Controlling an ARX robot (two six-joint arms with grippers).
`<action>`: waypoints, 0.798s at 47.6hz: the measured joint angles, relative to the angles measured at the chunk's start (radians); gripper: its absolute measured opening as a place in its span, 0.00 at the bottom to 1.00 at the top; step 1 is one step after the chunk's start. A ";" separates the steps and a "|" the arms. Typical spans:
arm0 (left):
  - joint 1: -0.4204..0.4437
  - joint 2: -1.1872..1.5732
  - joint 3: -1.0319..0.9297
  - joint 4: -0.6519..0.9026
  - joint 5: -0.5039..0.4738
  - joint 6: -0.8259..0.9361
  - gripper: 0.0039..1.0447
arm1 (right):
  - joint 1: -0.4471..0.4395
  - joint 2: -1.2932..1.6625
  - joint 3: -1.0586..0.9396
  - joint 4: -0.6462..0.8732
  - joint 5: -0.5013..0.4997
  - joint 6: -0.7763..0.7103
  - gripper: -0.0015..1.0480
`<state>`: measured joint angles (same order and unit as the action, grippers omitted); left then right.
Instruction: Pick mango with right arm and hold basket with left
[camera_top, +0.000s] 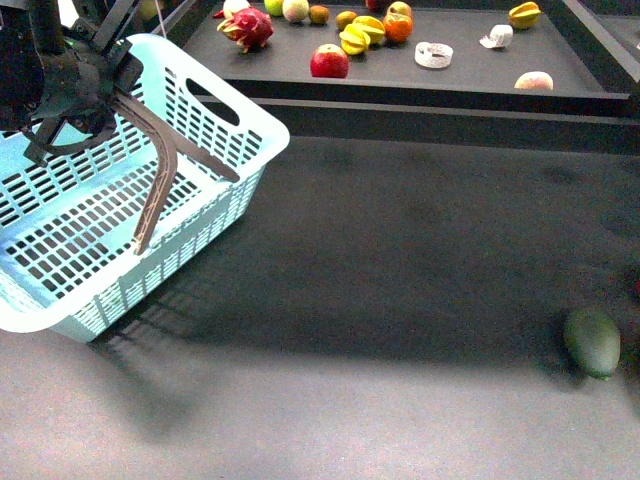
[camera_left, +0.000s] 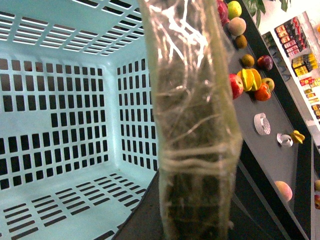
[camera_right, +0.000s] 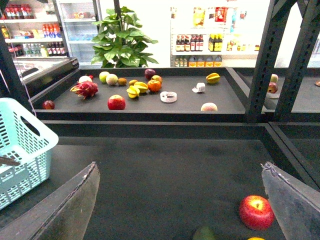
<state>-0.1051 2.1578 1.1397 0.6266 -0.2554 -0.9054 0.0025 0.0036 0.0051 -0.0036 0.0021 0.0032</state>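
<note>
The left gripper holds up one basket, and on the dark table (camera_top: 400, 250) sits one green fruit (camera_top: 592, 341).

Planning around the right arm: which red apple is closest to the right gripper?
The red apple on the lower dark surface, next to a finger of the open right gripper; the other apple sits far back on the raised shelf.

Dark shelving (camera_right: 180, 107), fridges (camera_right: 75, 22), potted plant (camera_right: 122, 42)

I see the basket (camera_top: 120, 230) at the frame's left, an oval fruit (camera_top: 592, 341) lower right on the counter (camera_top: 400, 250), and a shelf (camera_top: 560, 90) along the top carrying an apple (camera_top: 329, 62).
</note>
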 joint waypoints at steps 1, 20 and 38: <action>-0.003 -0.010 -0.013 0.002 0.006 0.005 0.08 | 0.000 0.000 0.000 0.000 0.000 0.000 0.92; -0.093 -0.320 -0.333 0.193 0.182 0.288 0.08 | 0.000 0.000 0.000 0.000 0.000 0.000 0.92; -0.256 -0.469 -0.496 0.247 0.261 0.482 0.08 | 0.000 0.000 0.000 0.000 0.000 0.000 0.92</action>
<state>-0.3614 1.6886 0.6437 0.8738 0.0055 -0.4236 0.0025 0.0040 0.0051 -0.0036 0.0021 0.0032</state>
